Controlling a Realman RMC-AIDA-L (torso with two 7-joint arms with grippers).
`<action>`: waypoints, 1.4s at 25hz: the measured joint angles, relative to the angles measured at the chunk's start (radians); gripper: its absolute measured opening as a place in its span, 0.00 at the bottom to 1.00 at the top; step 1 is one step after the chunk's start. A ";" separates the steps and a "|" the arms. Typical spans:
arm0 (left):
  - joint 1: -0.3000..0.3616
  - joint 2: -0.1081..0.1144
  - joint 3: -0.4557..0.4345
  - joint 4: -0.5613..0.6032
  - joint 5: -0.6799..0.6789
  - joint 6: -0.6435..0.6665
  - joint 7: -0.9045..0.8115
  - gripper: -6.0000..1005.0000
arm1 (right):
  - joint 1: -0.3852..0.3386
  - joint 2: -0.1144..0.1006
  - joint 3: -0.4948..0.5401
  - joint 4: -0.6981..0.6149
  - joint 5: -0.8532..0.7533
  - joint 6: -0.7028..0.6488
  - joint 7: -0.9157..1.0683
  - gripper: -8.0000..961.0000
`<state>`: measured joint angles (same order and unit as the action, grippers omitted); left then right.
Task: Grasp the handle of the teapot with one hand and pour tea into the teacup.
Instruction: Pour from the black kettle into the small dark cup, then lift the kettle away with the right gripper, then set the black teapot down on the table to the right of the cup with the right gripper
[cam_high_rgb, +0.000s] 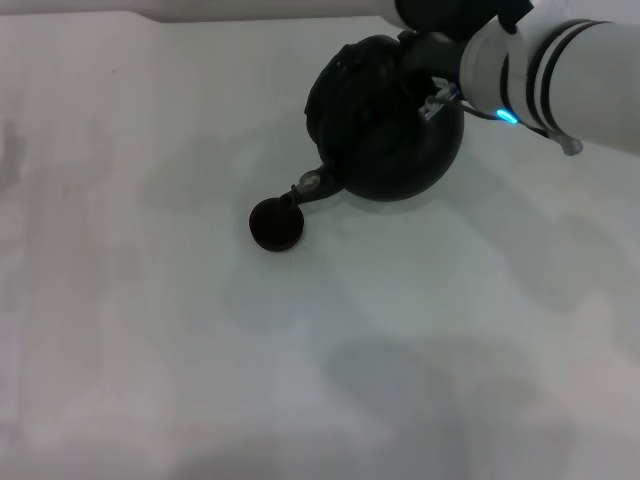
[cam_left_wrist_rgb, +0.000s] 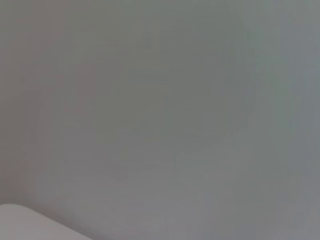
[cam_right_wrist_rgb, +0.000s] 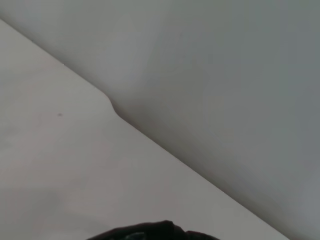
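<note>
The large round matte-black teapot (cam_high_rgb: 385, 125) is at the back right of the white table in the head view. It is tipped forward and to the left. Its short spout (cam_high_rgb: 308, 186), with a pale spot, points down at the rim of the tiny dark teacup (cam_high_rgb: 277, 224). My right gripper (cam_high_rgb: 428, 52), black on a white arm with black bands and a blue light, is over the pot's top and shut on the handle (cam_high_rgb: 400, 62), which it mostly hides. A black edge (cam_right_wrist_rgb: 150, 231) of the pot shows in the right wrist view. My left gripper is out of view.
The white table (cam_high_rgb: 150, 300) spreads to the left and front of the cup. Its far edge (cam_right_wrist_rgb: 150, 134) runs diagonally through the right wrist view against a grey wall. The left wrist view shows only grey surface and a pale corner (cam_left_wrist_rgb: 25, 225).
</note>
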<state>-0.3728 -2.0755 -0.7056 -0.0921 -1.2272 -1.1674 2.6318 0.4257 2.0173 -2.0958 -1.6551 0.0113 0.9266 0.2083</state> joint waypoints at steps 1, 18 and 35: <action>0.000 0.000 0.000 0.000 0.000 0.000 0.000 0.88 | -0.001 0.000 0.008 0.000 0.010 0.000 0.002 0.21; 0.001 0.003 -0.004 0.003 0.000 -0.005 -0.002 0.88 | -0.111 -0.006 0.253 0.003 0.209 -0.039 -0.012 0.21; 0.000 0.005 -0.006 0.009 -0.007 0.000 -0.002 0.88 | -0.382 -0.005 0.464 0.014 0.675 -0.168 -0.370 0.23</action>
<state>-0.3728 -2.0706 -0.7118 -0.0829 -1.2345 -1.1676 2.6296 0.0439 2.0120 -1.6315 -1.6413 0.6859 0.7588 -0.1614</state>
